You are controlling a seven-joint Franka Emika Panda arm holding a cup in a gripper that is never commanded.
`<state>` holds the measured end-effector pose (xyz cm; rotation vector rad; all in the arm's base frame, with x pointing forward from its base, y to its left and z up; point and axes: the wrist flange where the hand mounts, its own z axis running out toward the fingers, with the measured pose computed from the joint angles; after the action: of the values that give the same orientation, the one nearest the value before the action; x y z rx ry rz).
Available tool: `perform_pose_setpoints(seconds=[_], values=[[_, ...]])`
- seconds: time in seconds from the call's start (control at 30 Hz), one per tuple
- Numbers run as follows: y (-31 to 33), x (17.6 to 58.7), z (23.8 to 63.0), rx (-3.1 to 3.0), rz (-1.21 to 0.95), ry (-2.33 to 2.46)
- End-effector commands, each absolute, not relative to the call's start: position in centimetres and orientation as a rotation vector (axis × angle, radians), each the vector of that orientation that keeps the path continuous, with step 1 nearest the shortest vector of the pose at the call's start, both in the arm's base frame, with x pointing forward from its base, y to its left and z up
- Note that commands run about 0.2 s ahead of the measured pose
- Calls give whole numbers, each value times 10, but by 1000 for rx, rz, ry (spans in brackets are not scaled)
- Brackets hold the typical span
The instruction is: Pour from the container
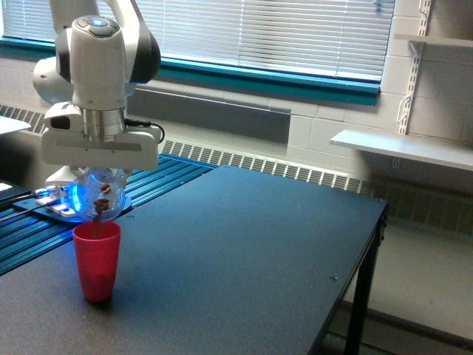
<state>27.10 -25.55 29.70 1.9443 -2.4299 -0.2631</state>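
Clear and rounded, the container (100, 194) hangs just under my gripper (99, 177), whose fingers are hidden behind the white hand housing and the jar itself. I cannot see the fingertips, but the jar is off the table and carried right beneath the hand, so I read the tool as clamped on the container. Brown bits show through its wall, and a thin brown trail runs from its lower edge to the rim of the red cup (97, 259). That cup stands upright on the dark table (244, 259), directly below the jar, near the table's edge toward the exterior view's left. The jar's bottom sits just above the cup's rim; whether they touch I cannot tell from here.

Behind the jar a blue glow comes from a lit device (63, 201) resting on the blue ribbed surface (159, 174) beside the table. My white Panda arm (96, 66) rises from the hand toward the top of the view. Further back are closed window blinds (259, 33) over a teal sill, a grey wall radiator, and white shelves (399, 148) at the exterior view's right.
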Motion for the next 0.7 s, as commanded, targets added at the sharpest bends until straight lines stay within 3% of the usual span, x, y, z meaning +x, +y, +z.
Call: perform_pose_setpoints(seconds=[0.03,0.7], values=[[-254,273,295,1919,-296,-2410],[-250,274,293,1899,-342,-2396]])
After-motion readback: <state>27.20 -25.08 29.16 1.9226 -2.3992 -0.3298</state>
